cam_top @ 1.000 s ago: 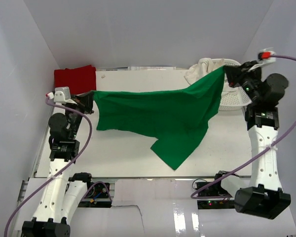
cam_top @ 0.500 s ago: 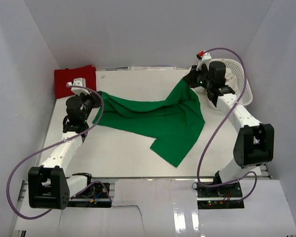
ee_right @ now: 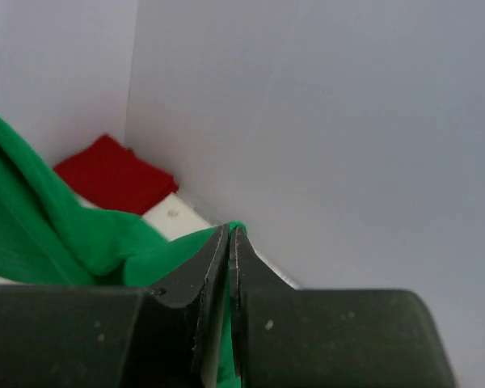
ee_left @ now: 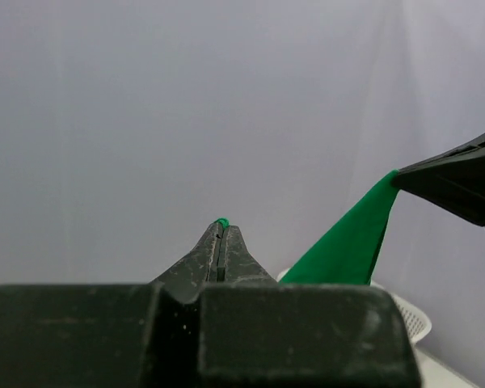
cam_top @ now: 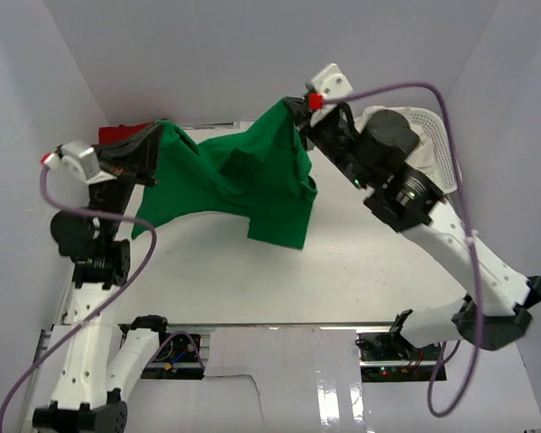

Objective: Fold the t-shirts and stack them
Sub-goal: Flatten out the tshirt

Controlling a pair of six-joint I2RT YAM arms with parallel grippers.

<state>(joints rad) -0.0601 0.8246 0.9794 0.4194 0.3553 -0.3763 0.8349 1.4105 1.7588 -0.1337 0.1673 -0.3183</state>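
Observation:
The bright green t-shirt (cam_top: 243,180) hangs in the air between both arms, held high over the table's back half. My left gripper (cam_top: 155,135) is shut on its left corner; a sliver of green (ee_left: 221,221) shows at the tips. My right gripper (cam_top: 296,104) is shut on its right corner, with green cloth (ee_right: 89,242) between the jaws. The shirt's lower part droops toward the table. The red t-shirt (cam_top: 126,133) lies folded at the back left, mostly hidden behind the left gripper; it also shows in the right wrist view (ee_right: 117,174).
The white mesh basket (cam_top: 433,153) stands at the back right, partly behind the right arm, and its rim shows in the left wrist view (ee_left: 408,311). White walls close in on the left, back and right. The table's near edge (cam_top: 279,327) runs in front.
Both grippers have lifted the green shirt off the table and moved closer together, so it now hangs bunched instead of lying spread. The right arm swung in from the basket.

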